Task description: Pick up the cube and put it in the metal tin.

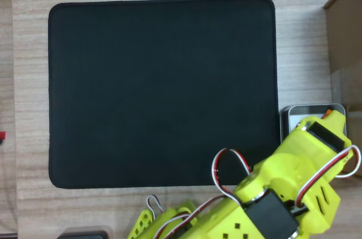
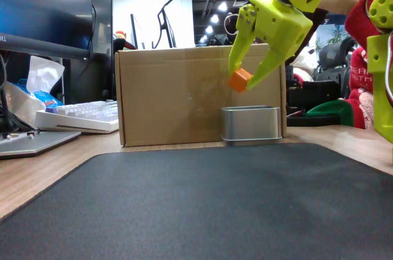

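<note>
In the fixed view my yellow-green gripper (image 2: 242,78) hangs in the air, opening to let go of the small orange cube (image 2: 240,80), which sits between the fingertips. The cube is a little above the silver metal tin (image 2: 250,125), over its left part. The tin stands on the wooden table in front of a cardboard box. In the overhead view the arm covers most of the tin (image 1: 295,117), and a sliver of the orange cube (image 1: 327,113) peeks out past the gripper body.
A brown cardboard box (image 2: 184,94) stands right behind the tin and shows at the right edge from above (image 1: 345,41). A large black mat (image 1: 158,92) covers the table's middle. A keyboard (image 2: 80,115) lies at the left.
</note>
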`<act>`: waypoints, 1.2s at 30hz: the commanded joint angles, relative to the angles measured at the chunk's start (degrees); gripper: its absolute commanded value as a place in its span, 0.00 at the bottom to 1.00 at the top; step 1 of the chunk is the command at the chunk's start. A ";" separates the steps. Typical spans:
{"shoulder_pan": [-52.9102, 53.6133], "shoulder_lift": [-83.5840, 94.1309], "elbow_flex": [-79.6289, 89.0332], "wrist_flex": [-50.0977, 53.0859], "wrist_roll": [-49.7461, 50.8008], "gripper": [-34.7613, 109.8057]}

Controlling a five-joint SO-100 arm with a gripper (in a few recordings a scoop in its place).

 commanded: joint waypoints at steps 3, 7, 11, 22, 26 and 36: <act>0.44 0.26 0.88 -0.18 0.79 0.38; -1.05 0.79 3.43 -0.18 2.46 0.49; -2.90 5.19 5.71 0.18 4.13 0.53; -14.94 19.42 -9.67 28.04 7.82 0.49; -23.91 22.50 -10.72 31.55 7.82 0.49; -45.70 35.60 10.37 22.15 7.65 0.48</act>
